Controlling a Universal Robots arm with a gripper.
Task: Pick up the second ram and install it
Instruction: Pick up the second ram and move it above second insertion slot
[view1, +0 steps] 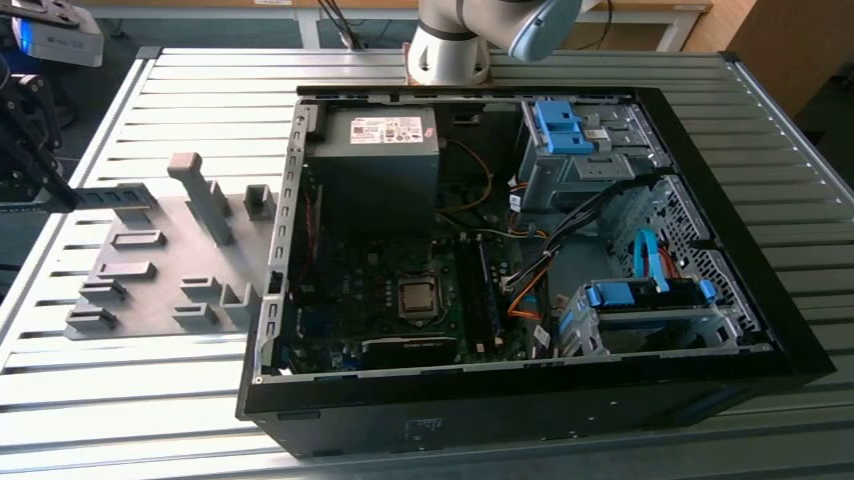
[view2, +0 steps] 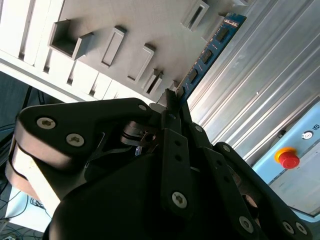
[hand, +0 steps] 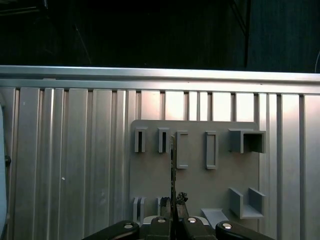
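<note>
- One stick is what you have in the pincer. The second ram (view2: 205, 52), a thin blue-green board with dark chips, is pinched at one end by the gripper (view2: 172, 97), whose black fingers press on its two faces.
- From that grip the stick reaches straight out, away from the gripper. In the first wrist view you see the second ram (hand: 173, 170) edge-on, as a narrow dark line rising from the gripper (hand: 173, 202).
- The stick lies in front of the grey fixture plate (view2: 130, 20). In the first wrist view it sits between two of the plate's slotted blocks. You cannot tell whether its free end touches the plate.
- Around the plate runs the ribbed aluminium table (view2: 260, 85), and a red button (view2: 288, 159) sits on a blue panel on the table.
- In the exterior view the fixture plate (view1: 174, 230) lies on the table (view1: 200, 80) at the exterior view's left, just beside the open computer case (view1: 801, 330).
- Inside the case you see the motherboard (view1: 387, 270) on the near side and the power supply (view1: 378, 140) on the far side. The arm's base (view1: 447, 55) stands beyond the case's far wall.
</note>
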